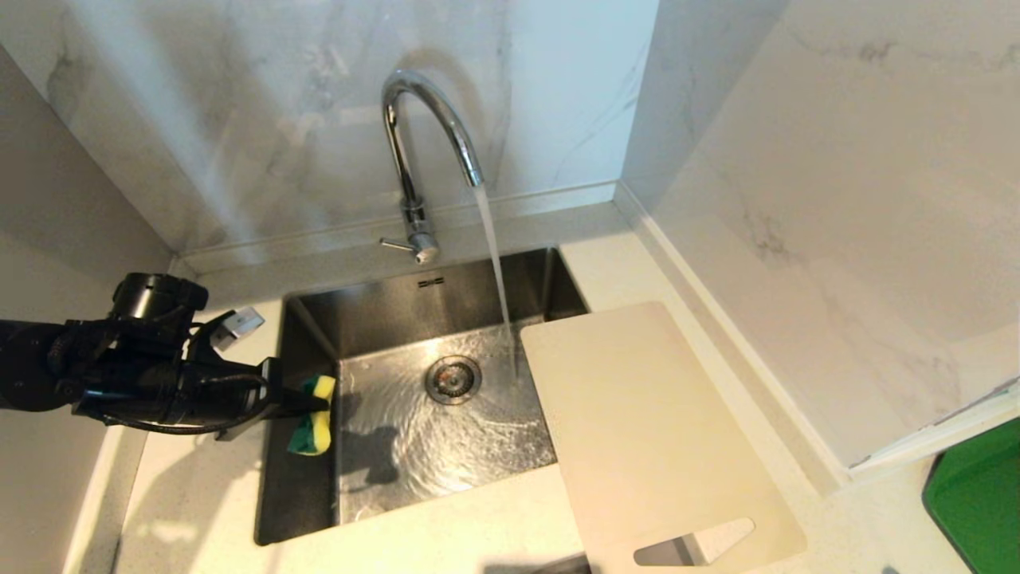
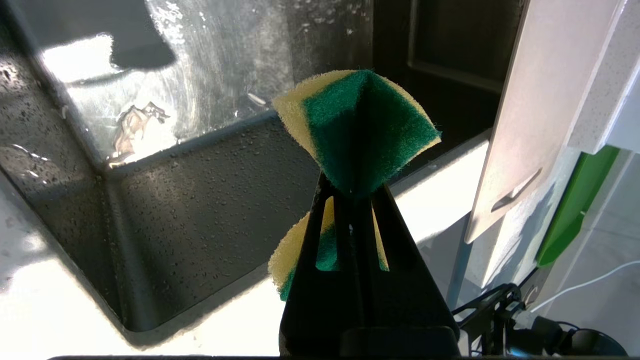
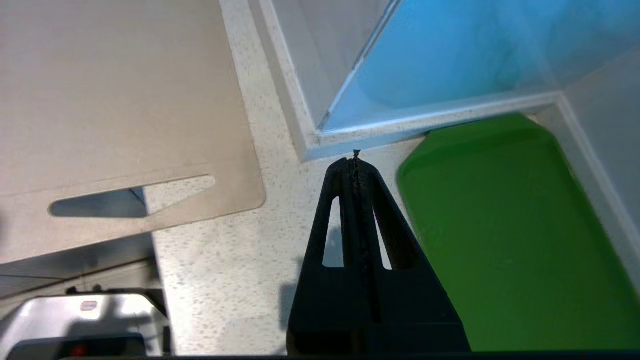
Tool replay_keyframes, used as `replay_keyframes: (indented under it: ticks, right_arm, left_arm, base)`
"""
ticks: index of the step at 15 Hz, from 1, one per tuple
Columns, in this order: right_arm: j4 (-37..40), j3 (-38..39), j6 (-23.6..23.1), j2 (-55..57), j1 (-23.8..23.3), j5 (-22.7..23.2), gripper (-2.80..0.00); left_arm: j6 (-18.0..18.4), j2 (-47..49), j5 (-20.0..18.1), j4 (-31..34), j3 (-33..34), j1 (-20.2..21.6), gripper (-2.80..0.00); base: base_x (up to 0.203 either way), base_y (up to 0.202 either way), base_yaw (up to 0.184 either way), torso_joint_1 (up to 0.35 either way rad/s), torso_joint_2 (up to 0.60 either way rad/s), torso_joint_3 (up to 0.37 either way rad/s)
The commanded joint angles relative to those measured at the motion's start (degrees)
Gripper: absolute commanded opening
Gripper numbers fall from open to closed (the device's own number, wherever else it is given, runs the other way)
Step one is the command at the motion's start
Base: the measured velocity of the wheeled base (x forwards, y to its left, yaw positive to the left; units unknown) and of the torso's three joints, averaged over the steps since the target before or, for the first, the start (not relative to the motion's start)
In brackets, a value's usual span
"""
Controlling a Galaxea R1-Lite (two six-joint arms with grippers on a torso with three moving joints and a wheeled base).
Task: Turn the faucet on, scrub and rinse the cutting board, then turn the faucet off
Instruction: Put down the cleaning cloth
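Cutting board (image 1: pixel 645 430) lies flat on the table (image 1: pixel 478 542) right of the sink (image 1: pixel 414 383), one corner jutting over the basin, handle slot at the near end. Faucet (image 1: pixel 422 151) is running, water streaming down beside that corner. Left end effector (image 1: pixel 307 402) hovers at the sink's left edge, pinching a yellow-green sponge (image 1: pixel 313 414). Right end effector (image 3: pixel 356 157), fingers pressed together and empty, hangs above the table between board and green tray (image 3: pixel 500 225).
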Motion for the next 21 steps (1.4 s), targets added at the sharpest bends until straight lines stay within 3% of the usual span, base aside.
replay_keyframes:
  ticks: [1,3,5,8,10,11,15,17,21]
  right_arm:
    - [0.0,3.5,0.2,-7.2,-2.8,8.2,-2.8]
    - [-0.1,7.0,0.7,-8.9,-5.2,14.2,-2.8]
    - [-0.6,10.7,2.5,-9.0,-5.5,15.5,-2.8]
    - [-8.2,16.7,4.9,-9.0,-5.7,15.8,-2.8]
    - [-10.1,17.1,6.6,-7.7,-10.0,16.8,-2.8]
    - [-10.4,17.6,7.0,-7.5,-11.4,19.7,-2.8]
    - [-8.6,18.6,5.6,-7.5,-11.3,16.7,-2.8]
    - [-2.9,18.5,6.1,-7.5,-11.3,16.0,-2.8]
    - [-3.3,18.6,7.3,-7.4,-11.3,15.5,-2.8]
  left_arm:
    - [-0.2,0.2,-0.2,0.0,0.1,0.0,-2.8]
    - [-0.2,0.2,-0.2,-0.1,0.2,0.0,-2.8]
    - [-0.2,0.1,-0.2,0.0,0.2,0.0,-2.8]
    - [-0.2,0.5,-0.2,-0.1,0.2,0.0,-2.8]
    - [-0.2,0.7,-0.2,-0.1,0.2,0.0,-2.8]
    - [-0.2,0.5,-0.2,-0.1,0.3,-0.1,-2.8]
    - [-0.2,0.2,-0.2,-0.1,0.5,-0.3,-2.8]
    - [-0.2,0.1,-0.2,-0.1,0.7,-0.3,-2.8]
    - [-0.1,0.6,-0.1,-3.3,2.0,-0.7,-2.8]
  base:
    - [0.0,0.0,0.0,0.0,0.0,0.0]
    - [0.0,0.0,0.0,0.0,0.0,0.0]
    - [0.0,0.0,0.0,0.0,0.0,0.0]
    - [0.0,0.0,0.0,0.0,0.0,0.0]
    - [0.0,0.0,0.0,0.0,0.0,0.0]
    - [0.0,0.0,0.0,0.0,0.0,0.0]
    - [0.0,0.0,0.0,0.0,0.0,0.0]
    - [0.0,0.0,0.0,0.0,0.0,0.0]
    - [0.0,0.0,0.0,0.0,0.0,0.0]
